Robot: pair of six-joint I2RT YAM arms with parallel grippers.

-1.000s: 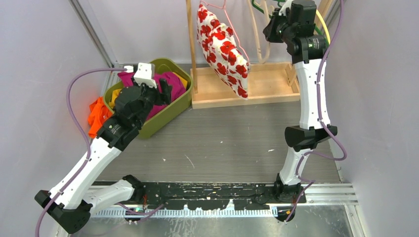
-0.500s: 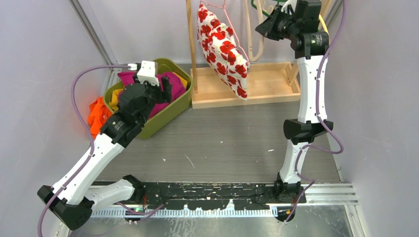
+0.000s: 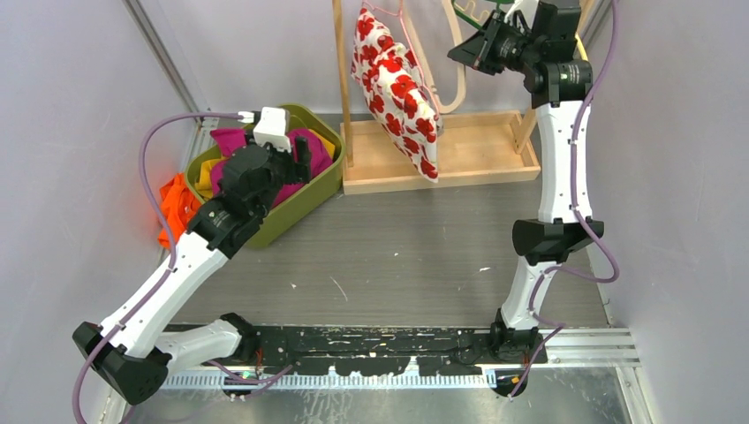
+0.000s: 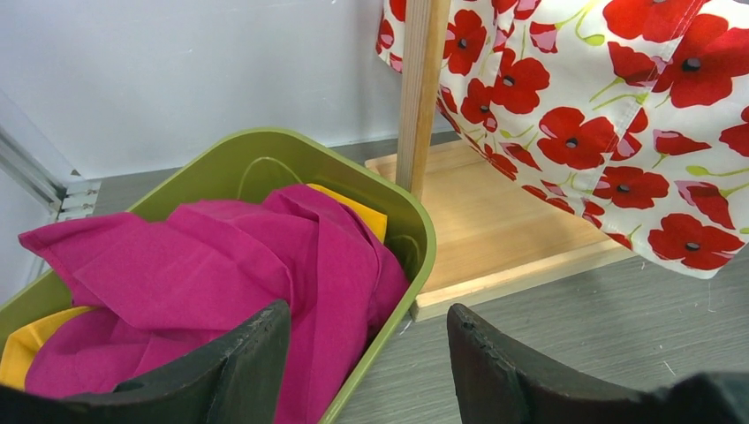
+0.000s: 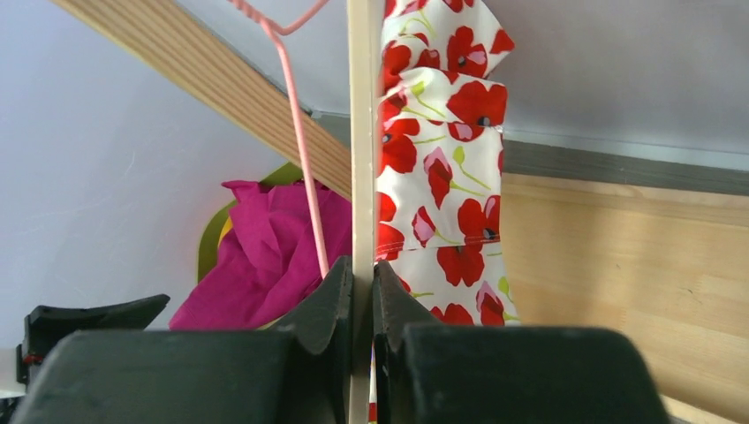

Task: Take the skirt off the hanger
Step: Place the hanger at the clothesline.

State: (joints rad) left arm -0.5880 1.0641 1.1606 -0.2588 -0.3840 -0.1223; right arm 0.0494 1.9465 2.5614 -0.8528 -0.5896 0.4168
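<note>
The right end effector (image 5: 362, 276) is closed almost fully on a thin pale bar (image 5: 362, 132), probably a hanger, just beside the pink wire hanger (image 5: 300, 141); I think this is to steady it. The poppy skirt (image 3: 397, 88) hangs on the wooden rack (image 3: 340, 71). The left end effector (image 4: 366, 353) hovers open and empty over the green bin (image 4: 415, 225), likely ready to pull.
</note>
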